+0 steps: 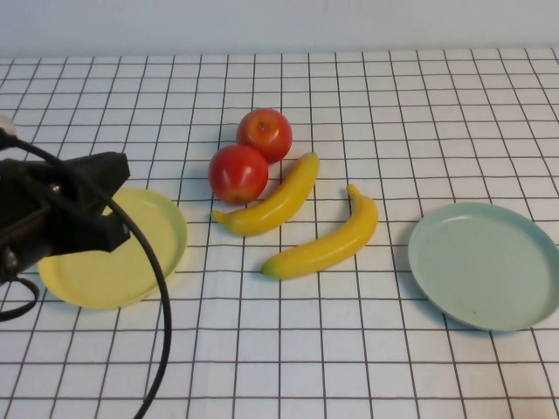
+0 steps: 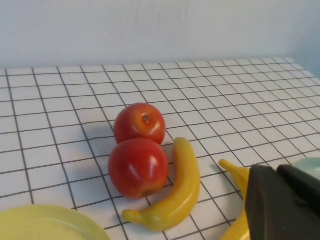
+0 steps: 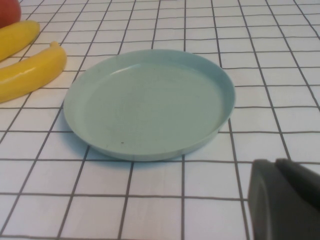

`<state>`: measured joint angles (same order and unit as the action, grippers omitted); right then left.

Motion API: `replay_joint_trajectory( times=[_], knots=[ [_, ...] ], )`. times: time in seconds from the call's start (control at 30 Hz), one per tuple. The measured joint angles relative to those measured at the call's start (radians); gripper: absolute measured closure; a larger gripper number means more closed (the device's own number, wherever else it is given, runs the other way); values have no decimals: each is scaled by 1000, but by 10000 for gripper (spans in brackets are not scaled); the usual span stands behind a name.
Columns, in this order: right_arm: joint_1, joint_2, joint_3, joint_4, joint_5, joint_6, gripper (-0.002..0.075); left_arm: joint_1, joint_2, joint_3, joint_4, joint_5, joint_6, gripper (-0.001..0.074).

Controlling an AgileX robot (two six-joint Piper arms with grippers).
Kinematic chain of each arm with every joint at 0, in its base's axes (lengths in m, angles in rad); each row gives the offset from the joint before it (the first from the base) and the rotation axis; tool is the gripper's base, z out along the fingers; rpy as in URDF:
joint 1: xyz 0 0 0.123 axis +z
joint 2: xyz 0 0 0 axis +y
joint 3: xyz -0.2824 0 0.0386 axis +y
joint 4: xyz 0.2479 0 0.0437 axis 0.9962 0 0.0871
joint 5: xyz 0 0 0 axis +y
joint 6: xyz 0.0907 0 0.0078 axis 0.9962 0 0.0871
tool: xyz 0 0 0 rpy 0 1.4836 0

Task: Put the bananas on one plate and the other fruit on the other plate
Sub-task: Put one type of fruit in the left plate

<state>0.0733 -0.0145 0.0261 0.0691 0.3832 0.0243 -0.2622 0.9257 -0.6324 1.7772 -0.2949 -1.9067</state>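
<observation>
Two red apples (image 1: pixel 265 133) (image 1: pixel 238 172) touch each other on the table's middle. Two yellow bananas (image 1: pixel 279 199) (image 1: pixel 332 240) lie just right of and in front of them. The yellow plate (image 1: pixel 113 271) is at the left and holds nothing; the mint-green plate (image 1: pixel 485 262) is at the right and holds nothing. My left gripper (image 1: pixel 118 201) hovers over the yellow plate, shut and empty, pointing toward the apples (image 2: pixel 138 167). My right gripper (image 3: pixel 277 165) is outside the high view; it is shut and empty, near the mint-green plate (image 3: pixel 150 105).
The table is a white cloth with a black grid (image 1: pixel 349 367). A black cable (image 1: pixel 162 305) hangs from the left arm across the front left. A white wall (image 1: pixel 279 22) runs along the back edge.
</observation>
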Motion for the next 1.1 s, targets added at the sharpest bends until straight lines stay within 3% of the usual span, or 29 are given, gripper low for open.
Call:
replay_joint_trajectory(
  times=[0.23,0.33,0.5,0.67,0.73,1.0,1.1],
  knots=[
    [0,0,0,0,0,0,743,0,7,0,-4,60,14,739],
    [0,0,0,0,0,0,743,0,7,0,-107,64,156,739],
    [0,0,0,0,0,0,743,-3,7,0,-605,117,705,739],
    [0,0,0,0,0,0,743,-40,10,-2,-1228,361,1430,739],
    [0,0,0,0,0,0,743,-46,22,-2,-1334,454,1562,739],
    [0,0,0,0,0,0,743,-50,98,-10,-1417,497,1653,727],
    [0,0,0,0,0,0,743,-50,148,-37,-1417,463,1668,622]
  ],
)
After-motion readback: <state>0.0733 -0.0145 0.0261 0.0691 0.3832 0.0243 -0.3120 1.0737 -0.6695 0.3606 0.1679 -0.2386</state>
